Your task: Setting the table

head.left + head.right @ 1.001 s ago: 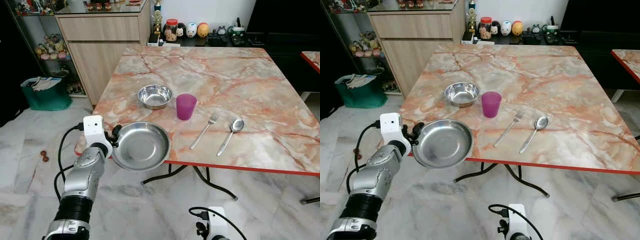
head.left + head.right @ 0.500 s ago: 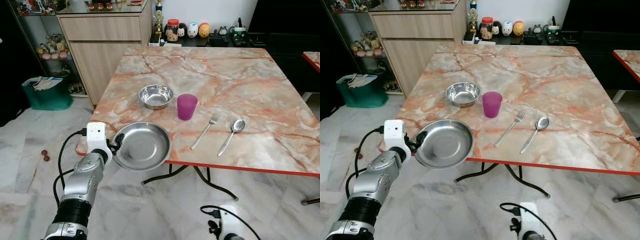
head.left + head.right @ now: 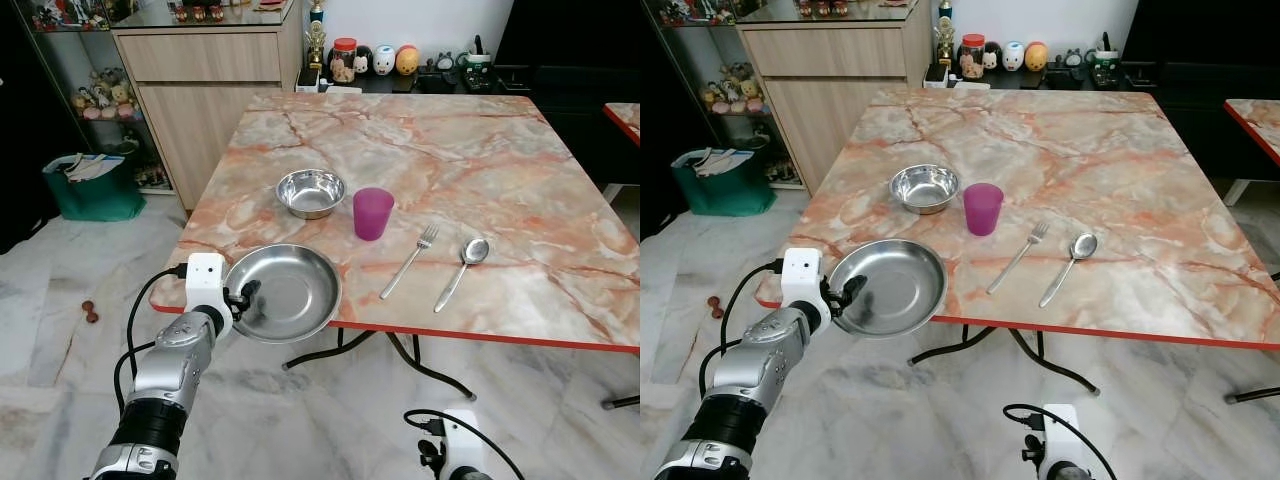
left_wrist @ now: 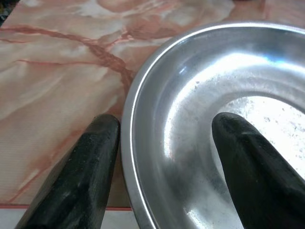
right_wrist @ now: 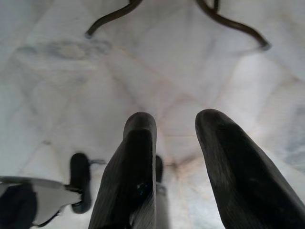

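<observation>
A wide shallow steel plate (image 3: 285,292) lies at the near left corner of the marble table (image 3: 450,150), slightly over the red edge. My left gripper (image 3: 243,296) is at its left rim. In the left wrist view the black fingers (image 4: 90,162) stand apart astride the rim of the plate (image 4: 228,119), one outside and one inside: open. Farther in sit a small steel bowl (image 3: 310,191), a purple cup (image 3: 372,212), a fork (image 3: 410,261) and a spoon (image 3: 462,270). My right gripper (image 5: 176,119) hangs open over the floor.
A wooden cabinet (image 3: 200,90) and a green bag (image 3: 92,185) stand to the left beyond the table. Jars and figurines (image 3: 375,60) line the shelf behind. Black curved table legs (image 3: 400,355) spread on the marble floor. Another red-edged table (image 3: 625,115) is at the far right.
My left arm has shifted right, closer to the table's edge. The plate has stayed at the same corner and now looks settled on the tabletop. The right arm stayed hanging low.
</observation>
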You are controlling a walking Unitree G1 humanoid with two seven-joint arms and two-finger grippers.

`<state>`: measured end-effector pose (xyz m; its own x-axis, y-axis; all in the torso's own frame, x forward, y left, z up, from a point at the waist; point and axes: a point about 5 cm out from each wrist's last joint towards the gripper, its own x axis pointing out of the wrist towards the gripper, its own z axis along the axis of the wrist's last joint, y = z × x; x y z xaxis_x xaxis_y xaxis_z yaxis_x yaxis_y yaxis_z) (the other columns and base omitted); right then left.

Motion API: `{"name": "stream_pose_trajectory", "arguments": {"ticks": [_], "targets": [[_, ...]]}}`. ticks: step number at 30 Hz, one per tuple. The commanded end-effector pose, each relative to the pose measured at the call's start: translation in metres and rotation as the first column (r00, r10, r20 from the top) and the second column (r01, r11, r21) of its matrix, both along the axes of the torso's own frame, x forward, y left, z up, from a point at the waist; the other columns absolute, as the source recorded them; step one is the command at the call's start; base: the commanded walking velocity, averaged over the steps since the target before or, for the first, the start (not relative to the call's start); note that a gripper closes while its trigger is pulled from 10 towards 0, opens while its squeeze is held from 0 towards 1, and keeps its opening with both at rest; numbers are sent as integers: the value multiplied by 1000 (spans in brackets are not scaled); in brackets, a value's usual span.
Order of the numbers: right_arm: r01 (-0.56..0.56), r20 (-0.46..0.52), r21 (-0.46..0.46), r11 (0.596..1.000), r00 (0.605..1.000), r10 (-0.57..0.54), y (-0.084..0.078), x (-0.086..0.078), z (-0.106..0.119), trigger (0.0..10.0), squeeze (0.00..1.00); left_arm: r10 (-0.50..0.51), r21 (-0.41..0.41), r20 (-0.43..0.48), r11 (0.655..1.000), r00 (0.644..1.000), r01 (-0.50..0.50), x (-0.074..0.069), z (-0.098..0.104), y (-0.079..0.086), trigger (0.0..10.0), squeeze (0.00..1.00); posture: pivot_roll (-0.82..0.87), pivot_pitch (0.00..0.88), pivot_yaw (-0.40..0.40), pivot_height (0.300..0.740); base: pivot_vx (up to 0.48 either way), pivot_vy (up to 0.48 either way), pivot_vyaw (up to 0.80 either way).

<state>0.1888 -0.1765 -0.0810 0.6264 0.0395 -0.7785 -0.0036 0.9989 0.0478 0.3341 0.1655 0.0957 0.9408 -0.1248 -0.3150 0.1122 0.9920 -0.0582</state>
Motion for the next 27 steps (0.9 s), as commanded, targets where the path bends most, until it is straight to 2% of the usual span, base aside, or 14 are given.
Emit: {"name": "stream_pose_trajectory", "arguments": {"ticks": [1, 5, 10, 16, 21, 23, 24, 25, 26, 27], "targets": [[-2, -5, 2, 1000, 1000, 2, 3, 3, 1, 10000, 0, 8, 5, 2, 1000, 1000, -8, 3, 2, 1, 10000, 0, -5, 0, 9, 740, 0, 0, 0], [-5, 4, 5, 1000, 1000, 5, 5, 6, 2, 10000, 0, 29, 7, -9, 1000, 1000, -29, 5, 1, 3, 10000, 0, -4, 0, 9, 740, 0, 0, 0], [-3, 11, 3, 1000, 1000, 3, 1, 5, 2, 10000, 0, 153, -25, -22, 988, 988, -153, 8, -4, 14, 10000, 0, -6, 0, 9, 740, 0, 0, 0], [6, 2, -3, 1000, 1000, -6, -9, -2, 0, 10000, 0, 140, -50, -42, 989, 989, -142, 8, -7, 9, 10000, 0, -6, 0, 8, 740, 0, 0, 0], [7, -6, -5, 1000, 1000, -8, -9, -4, -1, 10000, 0, 120, -61, -61, 990, 991, -124, 8, -11, 6, 10000, 0, -4, 0, 6, 740, 0, 0, 0], [7, -9, -5, 1000, 1000, -7, -9, -5, -1, 10000, 0, 127, -65, -63, 989, 990, -131, 7, -12, 6, 6000, 0, -5, 0, 6, 740, 0, 0, 0], [7, -14, -6, 1000, 1000, -7, -9, -6, -2, 10000, 0, 138, -73, -70, 987, 988, -144, 7, -13, 7, 2078, 0, -7, 0, 6, 740, 0, 0, 0], [8, -17, -7, 1000, 1000, -8, -9, -7, -2, 10000, 0, 144, -73, -73, 986, 987, -149, 7, -14, 8, 1412, 0, -5, 0, 6, 740, 0, 0, 0], [8, -17, -7, 1000, 1000, -8, -9, -8, -2, 10000, 0, 145, -72, -74, 986, 987, -150, 7, -14, 8, 1412, 0, -5, 0, 6, 740, 0, 0, 0], [8, -18, -7, 1000, 1000, -8, -9, -8, -3, 10000, 0, 145, -70, -75, 986, 987, -150, 7, -14, 8, 745, 0, -5, 0, 6, 740, 0, 0, 0]]}}
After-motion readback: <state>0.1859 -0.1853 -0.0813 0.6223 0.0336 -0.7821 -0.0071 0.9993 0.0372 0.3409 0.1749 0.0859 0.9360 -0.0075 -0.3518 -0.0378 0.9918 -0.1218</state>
